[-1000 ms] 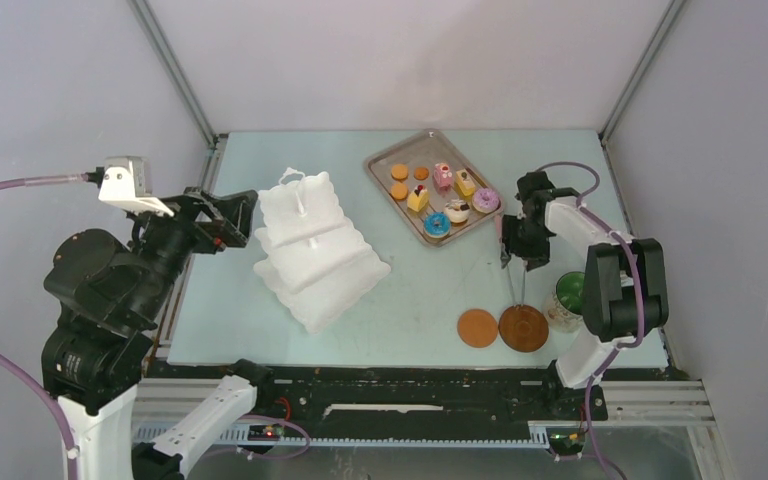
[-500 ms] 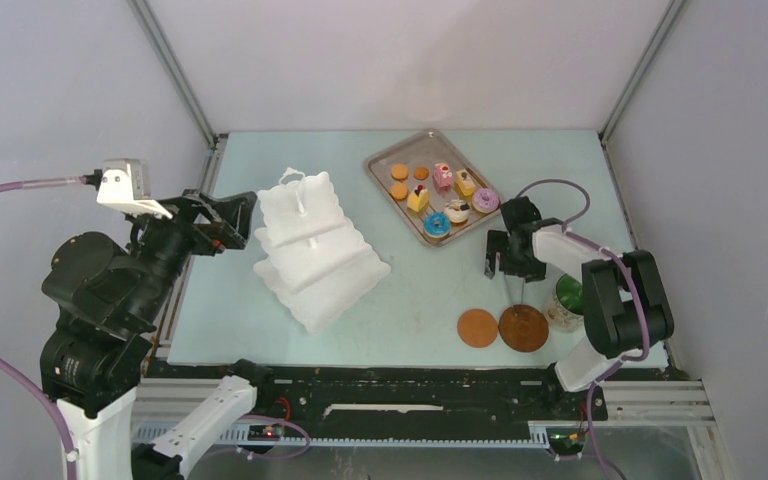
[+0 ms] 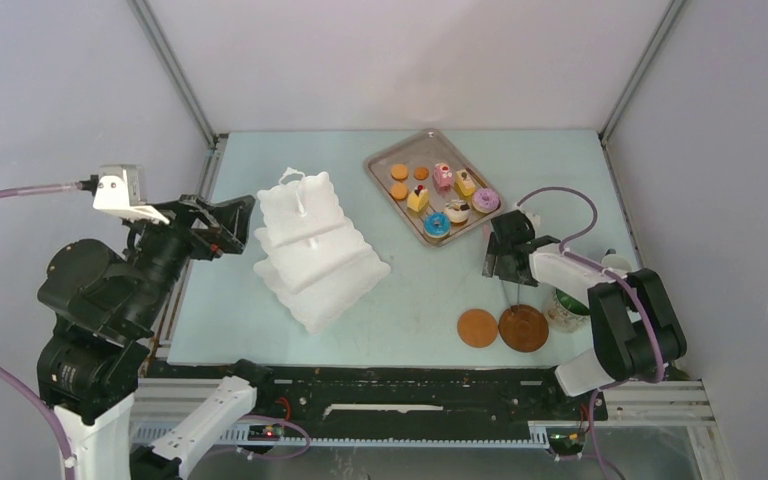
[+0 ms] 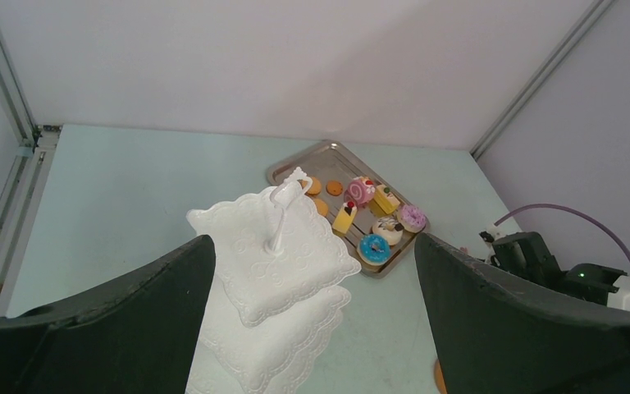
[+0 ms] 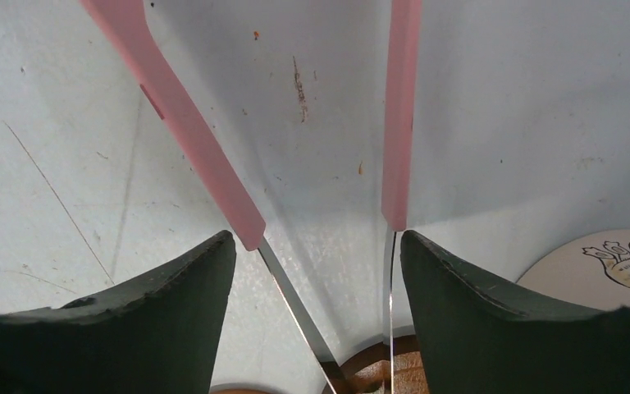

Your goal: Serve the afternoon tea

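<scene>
The white three-tier stand [image 3: 315, 250] stands left of centre, empty; it also shows in the left wrist view [image 4: 275, 254]. My left gripper [image 3: 235, 215] is open and empty just left of it. Pastries, among them a blue doughnut [image 3: 437, 224], a pink doughnut [image 3: 486, 200] and orange biscuits [image 3: 399, 172], lie on the silver tray [image 3: 385, 160]. My right gripper [image 3: 505, 262] is low and open, its fingers on either side of the pink tongs [image 5: 189, 131]. Two brown coasters [image 3: 478, 328] [image 3: 523, 328] lie near the front. The green-lined mug [image 3: 567, 305] is partly hidden by the right arm.
The tongs' metal end rests over the darker coaster [image 5: 377, 365]. A small white object [image 3: 612, 262] shows at the right edge behind the right arm. Enclosure walls and metal posts ring the table; the black rail runs along the near edge.
My right gripper moved left and toward the near edge, coming down around the tongs. The left arm shifted slightly. Stand, tray and coasters stayed put.
</scene>
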`<move>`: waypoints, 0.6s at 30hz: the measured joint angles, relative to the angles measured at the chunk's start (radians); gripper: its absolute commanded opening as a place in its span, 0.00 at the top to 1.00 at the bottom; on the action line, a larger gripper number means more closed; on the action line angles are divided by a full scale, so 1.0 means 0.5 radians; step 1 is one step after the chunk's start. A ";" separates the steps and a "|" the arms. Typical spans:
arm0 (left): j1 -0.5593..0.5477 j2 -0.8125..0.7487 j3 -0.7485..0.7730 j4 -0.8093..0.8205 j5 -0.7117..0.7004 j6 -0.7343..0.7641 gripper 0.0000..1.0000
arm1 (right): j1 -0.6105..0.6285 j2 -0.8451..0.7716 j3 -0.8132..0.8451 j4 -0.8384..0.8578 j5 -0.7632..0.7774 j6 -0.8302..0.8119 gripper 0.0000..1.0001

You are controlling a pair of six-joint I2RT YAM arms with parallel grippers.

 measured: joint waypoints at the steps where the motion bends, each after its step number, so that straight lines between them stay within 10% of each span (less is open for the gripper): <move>1: 0.000 -0.004 0.000 -0.001 -0.001 0.000 0.02 | -0.002 0.003 0.000 -0.002 0.001 0.008 0.27; 11: 0.000 -0.064 0.000 -0.002 -0.006 0.000 0.02 | -0.011 0.028 0.000 -0.008 -0.010 0.000 0.58; 18: 0.000 -0.061 0.000 -0.016 -0.005 -0.018 0.03 | -0.098 -0.152 -0.001 -0.079 -0.153 -0.103 0.57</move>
